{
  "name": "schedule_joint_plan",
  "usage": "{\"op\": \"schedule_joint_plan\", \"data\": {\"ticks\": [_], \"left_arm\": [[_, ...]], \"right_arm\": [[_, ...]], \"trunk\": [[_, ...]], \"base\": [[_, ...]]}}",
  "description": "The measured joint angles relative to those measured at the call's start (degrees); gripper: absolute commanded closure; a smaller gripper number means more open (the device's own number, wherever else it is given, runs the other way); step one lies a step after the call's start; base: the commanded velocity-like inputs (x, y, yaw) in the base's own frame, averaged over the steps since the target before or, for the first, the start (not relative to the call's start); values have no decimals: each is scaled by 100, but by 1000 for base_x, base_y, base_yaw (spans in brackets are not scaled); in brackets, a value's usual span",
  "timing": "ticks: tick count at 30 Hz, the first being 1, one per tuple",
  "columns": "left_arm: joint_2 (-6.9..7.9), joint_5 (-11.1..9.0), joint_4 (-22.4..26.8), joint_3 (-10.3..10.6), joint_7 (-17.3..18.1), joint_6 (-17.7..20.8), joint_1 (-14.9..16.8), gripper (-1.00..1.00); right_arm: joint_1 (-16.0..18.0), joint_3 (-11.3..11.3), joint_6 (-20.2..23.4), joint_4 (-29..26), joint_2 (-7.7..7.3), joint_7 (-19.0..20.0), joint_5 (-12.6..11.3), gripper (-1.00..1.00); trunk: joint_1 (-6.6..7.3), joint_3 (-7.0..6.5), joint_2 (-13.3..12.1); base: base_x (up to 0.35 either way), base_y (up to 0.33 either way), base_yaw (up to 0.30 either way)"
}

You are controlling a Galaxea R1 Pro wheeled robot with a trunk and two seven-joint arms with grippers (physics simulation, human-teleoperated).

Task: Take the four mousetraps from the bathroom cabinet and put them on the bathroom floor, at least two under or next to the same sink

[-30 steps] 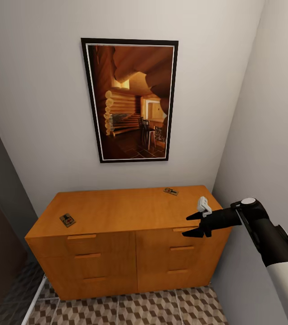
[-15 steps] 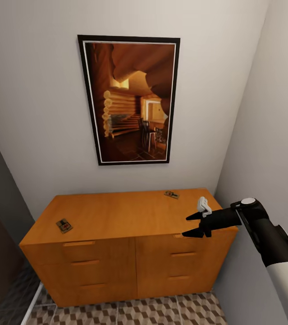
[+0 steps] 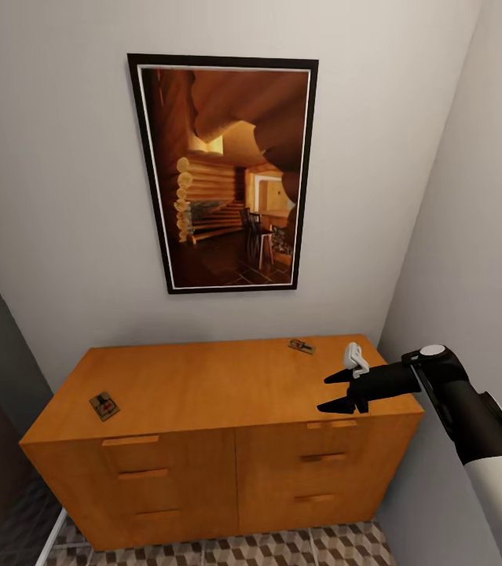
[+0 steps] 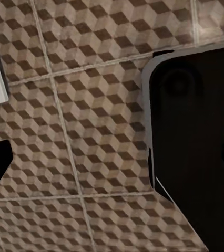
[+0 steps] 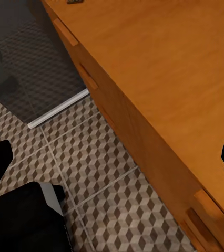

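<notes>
- One mousetrap [image 3: 104, 406] lies flat near the front-left corner of the cabinet [image 3: 203, 377] top, easy to reach from the front edge.
- A second mousetrap [image 3: 302, 346] sits at the back edge, toward the right corner (I see two on top, no more).
- My right gripper [image 3: 343, 391] hovers over the front-right corner, fingers apart and empty, closer to the second trap, I judge.
- The left arm hangs low over the bathroom floor [image 4: 80, 105]; its gripper is open and empty.

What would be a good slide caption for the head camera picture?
Open right gripper hovers over the orange cabinet, where two mousetraps lie beneath a framed picture.
</notes>
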State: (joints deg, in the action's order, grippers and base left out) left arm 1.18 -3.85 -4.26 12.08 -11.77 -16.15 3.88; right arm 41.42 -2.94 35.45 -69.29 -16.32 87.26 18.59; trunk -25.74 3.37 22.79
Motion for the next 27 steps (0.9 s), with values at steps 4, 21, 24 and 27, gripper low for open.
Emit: {"op": "schedule_joint_plan", "data": {"ticks": [4,21,24,27], "left_arm": [[-26,-5,-1,-8,3,170,-239,-100],[-86,-72,-4,-25,6,213,-567,-100],[-98,-150,-4,-26,3,214,-567,-100],[-104,-280,-4,-27,1,214,-568,-100]], "right_arm": [[0,0,-1,0,0,-3,0,-100],[1,6,-10,1,0,-11,208,-100],[1,5,-10,1,0,-12,210,-100],[1,6,-10,1,3,-15,211,-100]], "trunk": [[0,1,0],[2,2,2],[2,2,2],[3,2,2]], "base": [[3,0,0],[33,0,0],[272,0,0],[304,0,0]]}}
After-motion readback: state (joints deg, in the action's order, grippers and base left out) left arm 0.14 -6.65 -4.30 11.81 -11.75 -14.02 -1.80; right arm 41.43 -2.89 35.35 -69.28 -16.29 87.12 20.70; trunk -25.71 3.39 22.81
